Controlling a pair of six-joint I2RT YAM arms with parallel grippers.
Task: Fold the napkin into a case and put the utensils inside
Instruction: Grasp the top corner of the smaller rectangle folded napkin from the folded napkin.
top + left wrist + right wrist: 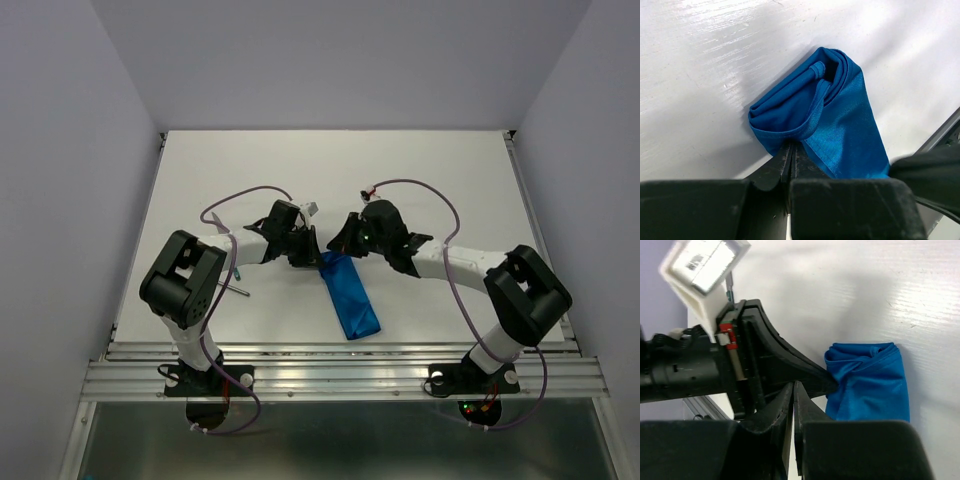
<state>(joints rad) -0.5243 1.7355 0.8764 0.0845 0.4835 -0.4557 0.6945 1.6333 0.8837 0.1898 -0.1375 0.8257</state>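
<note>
The bright blue napkin, folded into a narrow case (350, 298), lies slanted on the white table between the arms. Its far end is bunched and opens like a pocket in the left wrist view (840, 115) and the right wrist view (870, 385). My left gripper (308, 260) is shut, its tips (792, 146) at the hem of that end, seemingly pinching it. My right gripper (343, 243) is shut and empty (793, 385), just beside the left fingers (810, 375). A slim grey utensil (238, 291) and a teal bit (240, 271) peek out by the left arm.
The left forearm (185, 280) covers most of the utensils. A metal rail (340, 365) runs along the table's near edge. Grey walls enclose the table on the left, right and back. The left wrist's white camera block (705, 270) is close to the right gripper.
</note>
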